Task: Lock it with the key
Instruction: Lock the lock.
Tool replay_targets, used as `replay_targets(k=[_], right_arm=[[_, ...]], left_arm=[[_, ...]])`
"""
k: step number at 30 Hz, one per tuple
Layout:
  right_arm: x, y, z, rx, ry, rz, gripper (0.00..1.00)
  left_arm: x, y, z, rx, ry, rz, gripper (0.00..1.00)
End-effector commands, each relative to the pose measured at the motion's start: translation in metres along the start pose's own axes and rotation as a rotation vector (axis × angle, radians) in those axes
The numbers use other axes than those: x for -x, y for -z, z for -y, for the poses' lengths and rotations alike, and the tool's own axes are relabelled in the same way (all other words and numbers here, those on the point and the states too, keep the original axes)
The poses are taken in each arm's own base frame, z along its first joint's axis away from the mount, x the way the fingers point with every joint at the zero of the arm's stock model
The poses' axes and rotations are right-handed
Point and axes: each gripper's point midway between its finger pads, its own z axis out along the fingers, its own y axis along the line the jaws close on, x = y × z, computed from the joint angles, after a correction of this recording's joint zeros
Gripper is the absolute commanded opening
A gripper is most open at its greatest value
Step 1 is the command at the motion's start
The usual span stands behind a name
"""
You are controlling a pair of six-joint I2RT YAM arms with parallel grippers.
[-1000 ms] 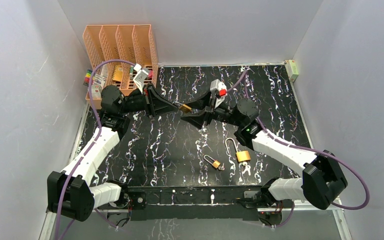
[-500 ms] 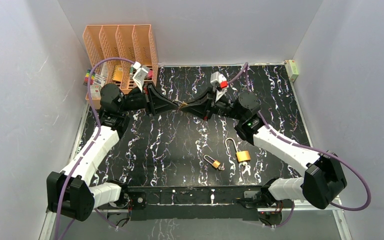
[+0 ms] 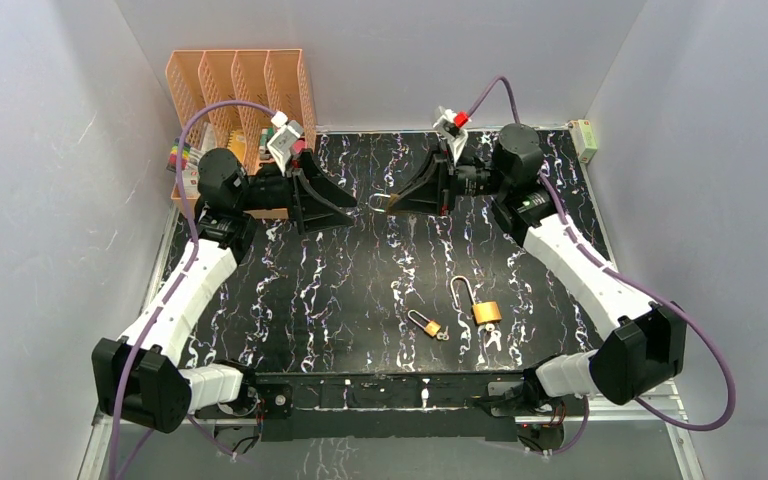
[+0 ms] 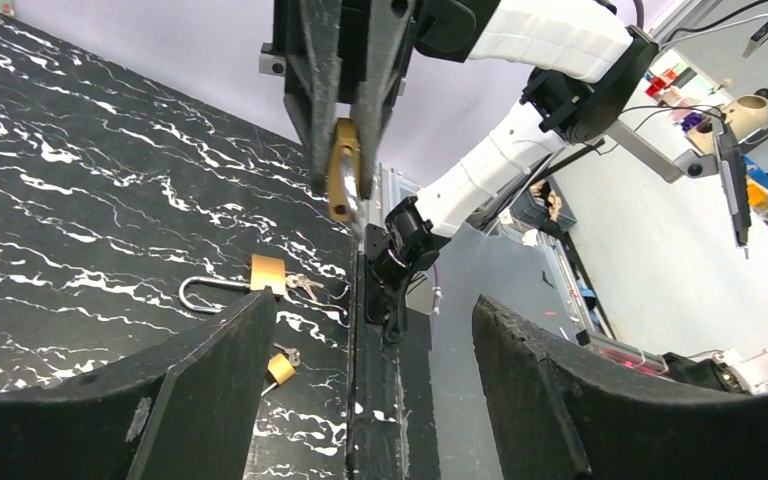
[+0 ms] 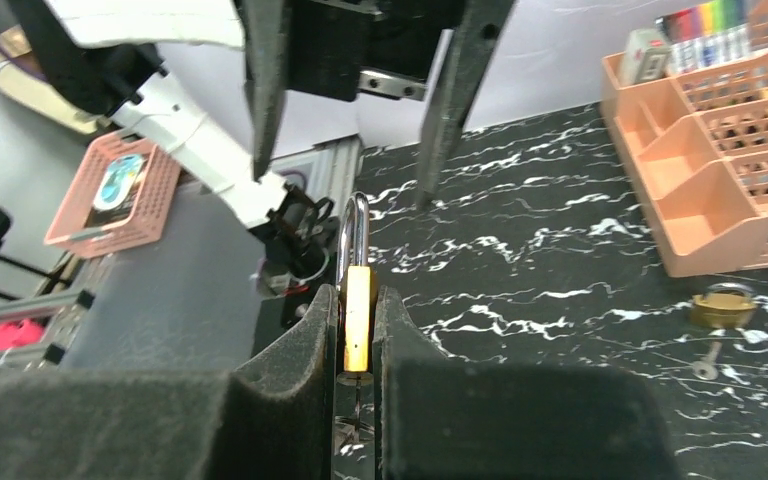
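Note:
A brass padlock (image 3: 380,202) hangs in the air over the far middle of the black marbled table (image 3: 360,290), with my right gripper (image 3: 392,203) shut on its body. In the right wrist view the padlock (image 5: 358,310) stands edge-on between the fingers, its steel shackle (image 5: 356,235) pointing away, and a key (image 5: 357,400) sticks out of its near end. My left gripper (image 3: 345,205) faces it a short way to the left, open and holding nothing. From the left wrist the held padlock (image 4: 341,180) shows beyond my open left gripper (image 4: 375,302).
Two more padlocks lie near the front: a large one with an open shackle (image 3: 485,311) and a small one (image 3: 428,324), both with keys. An orange desk organizer (image 3: 243,110) stands at the far left, with another padlock (image 5: 722,305) on the table beside it.
The left gripper opened and let go of the padlock. The right gripper shut on it and drew it away to the right, so the arms have parted.

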Motion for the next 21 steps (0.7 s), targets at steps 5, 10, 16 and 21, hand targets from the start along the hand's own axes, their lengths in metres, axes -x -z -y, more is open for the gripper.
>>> replay_targets(k=[5,10,16,21], right_arm=[[0.006,-0.011,-0.020,0.128,-0.003,-0.039,0.00],[0.006,-0.018,-0.018,0.138,-0.003,-0.038,0.00],[0.010,-0.021,-0.015,0.135,0.004,-0.026,0.00],[0.012,-0.023,-0.013,0.136,0.007,-0.024,0.00]], left_arm=[[0.008,-0.007,0.009,-0.037,-0.040,-0.003,0.62],[0.013,-0.013,0.008,-0.045,-0.044,-0.002,0.54],[0.008,-0.017,0.007,-0.056,-0.027,-0.019,0.45],[0.003,-0.016,0.004,-0.043,-0.019,-0.030,0.41]])
